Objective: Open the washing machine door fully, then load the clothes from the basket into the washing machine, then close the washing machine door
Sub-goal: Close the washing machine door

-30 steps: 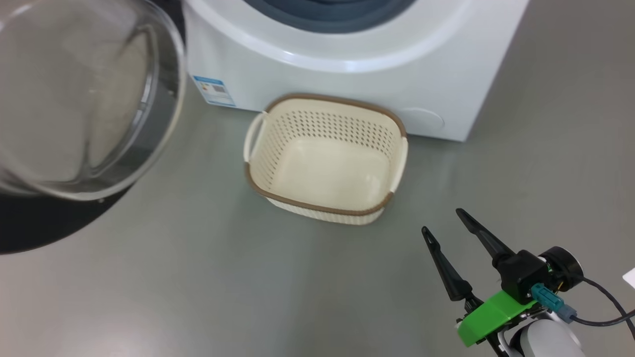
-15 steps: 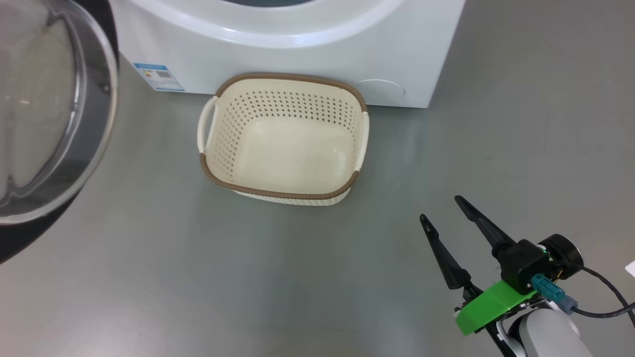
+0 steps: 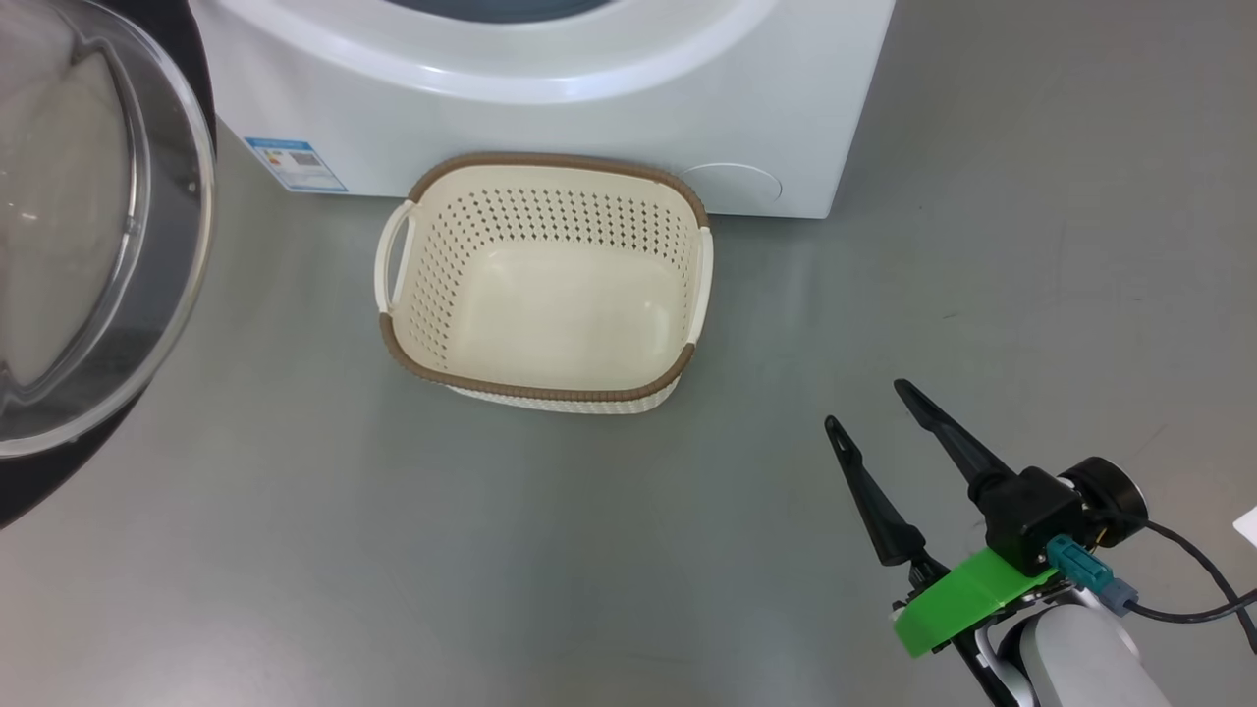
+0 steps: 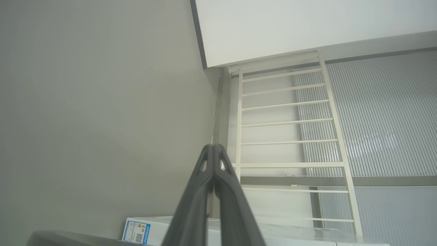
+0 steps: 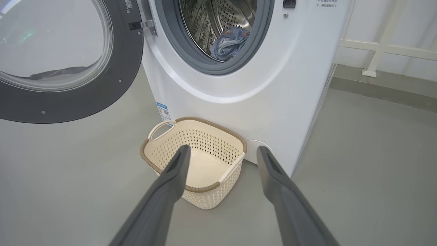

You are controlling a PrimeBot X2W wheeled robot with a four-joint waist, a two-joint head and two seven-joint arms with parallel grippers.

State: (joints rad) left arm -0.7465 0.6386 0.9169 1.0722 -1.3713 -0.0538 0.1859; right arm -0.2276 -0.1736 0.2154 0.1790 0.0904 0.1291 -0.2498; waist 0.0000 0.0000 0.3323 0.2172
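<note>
head view steeply above the basket [image 3: 535, 386], right wrist low, sharing it, left wrist rolled onto its side

Smooth grey floor [image 3: 295, 550] with a soft sheen, white metal railing [image 4: 290, 165] with thin horizontal bars, pale ribbed wall panel [image 4: 385, 119] behind it, small white flat corner [image 3: 1248, 525] at the floor's right edge
</note>
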